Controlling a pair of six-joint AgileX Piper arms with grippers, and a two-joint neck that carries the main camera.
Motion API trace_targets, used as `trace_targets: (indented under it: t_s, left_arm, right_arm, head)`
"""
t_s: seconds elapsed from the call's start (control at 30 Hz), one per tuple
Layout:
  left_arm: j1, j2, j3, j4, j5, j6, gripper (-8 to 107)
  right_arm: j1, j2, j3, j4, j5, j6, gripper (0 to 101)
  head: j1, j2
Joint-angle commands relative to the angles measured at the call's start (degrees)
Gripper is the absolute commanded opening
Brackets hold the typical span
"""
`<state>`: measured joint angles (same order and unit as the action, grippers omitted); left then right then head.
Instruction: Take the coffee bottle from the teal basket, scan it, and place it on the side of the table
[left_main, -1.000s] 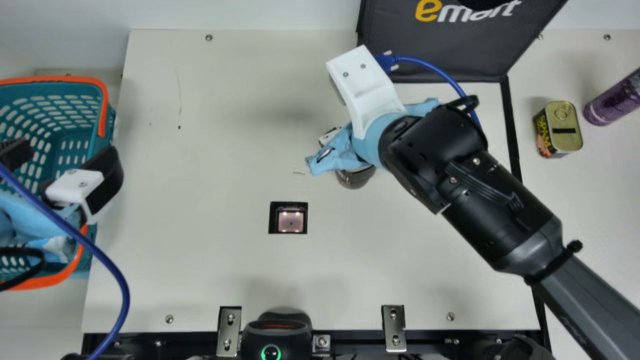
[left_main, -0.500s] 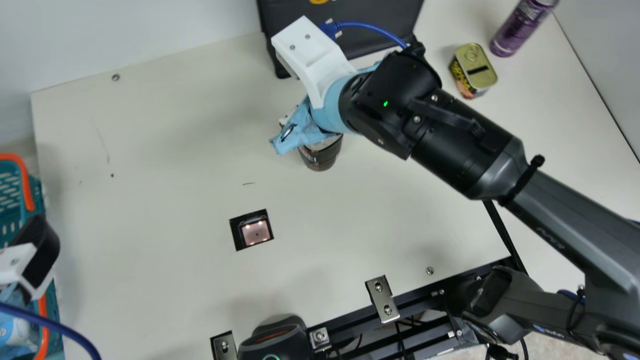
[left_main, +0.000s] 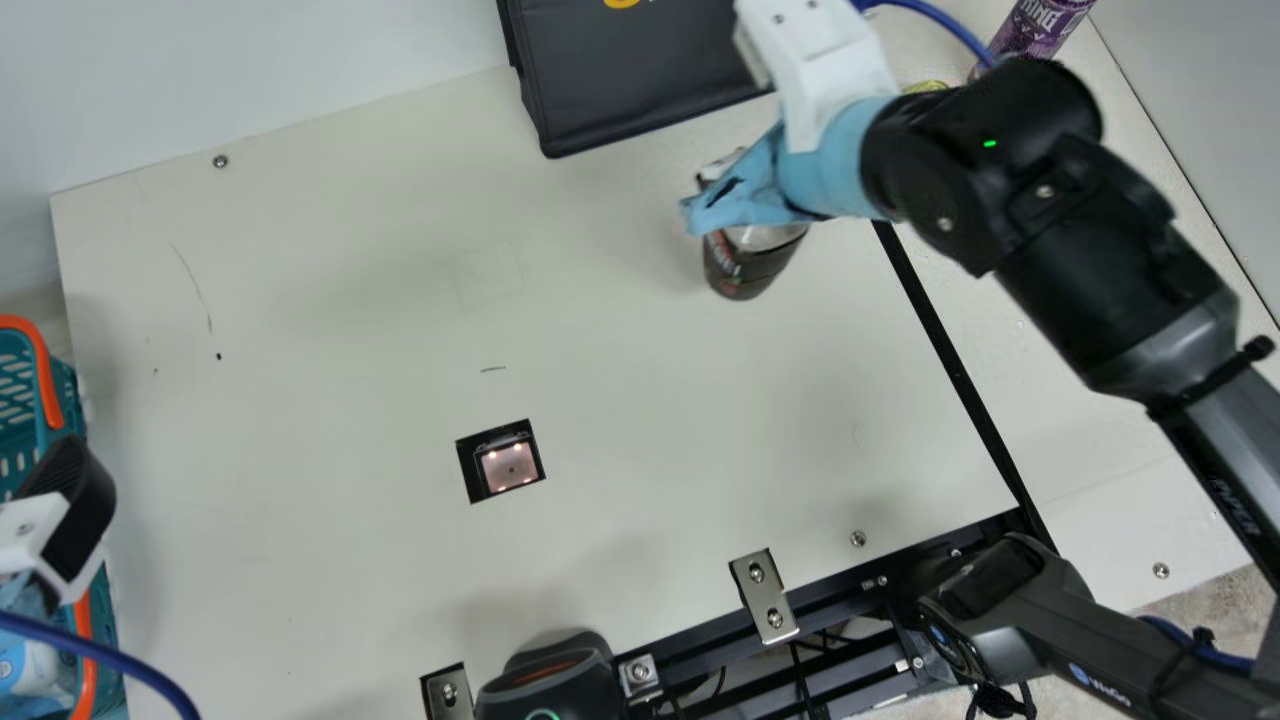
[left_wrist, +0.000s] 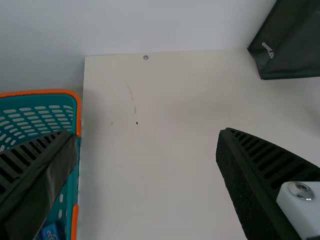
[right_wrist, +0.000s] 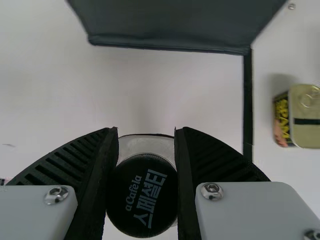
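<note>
Right wrist view: right gripper (right_wrist: 146, 132) clamps coffee bottle (right_wrist: 142, 195); high rightward carry should clear tin (right_wrist: 307, 119). Left gripper (left_wrist: 146, 132) agape.

Right wrist view: small Latin and larger Korean characters, white, slanting across black cap (right_wrist: 142, 200) of coffee bottle, lower middle; yellow capitals on side of can (right_wrist: 307, 132), far right. Left wrist view: small white print on black bag (left_wrist: 290, 50), upper right. Main view: white capitals on purple bottle (left_main: 1042, 28), upper right; pale lettering on right arm (left_main: 1090, 635), lower right.
</note>
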<state>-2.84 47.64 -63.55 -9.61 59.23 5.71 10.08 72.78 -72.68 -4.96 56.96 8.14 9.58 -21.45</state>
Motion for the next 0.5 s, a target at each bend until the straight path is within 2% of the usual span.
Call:
trace_targets:
  t_s: [0.0,0.47]
  left_arm:
    - [0.0,0.0,0.0,0.0,0.0,0.0,90]
    - [0.0,0.0,0.0,0.0,0.0,0.0,90]
  right_arm:
    - [-5.3,-0.9,0.3,0.6,0.3,-1.2,0]
    - [-28.0,-3.8,0.2,6.7,1.5,-12.3,0]
  head:
    - [-1.7,-0.1]
    - [-1.7,-0.1]
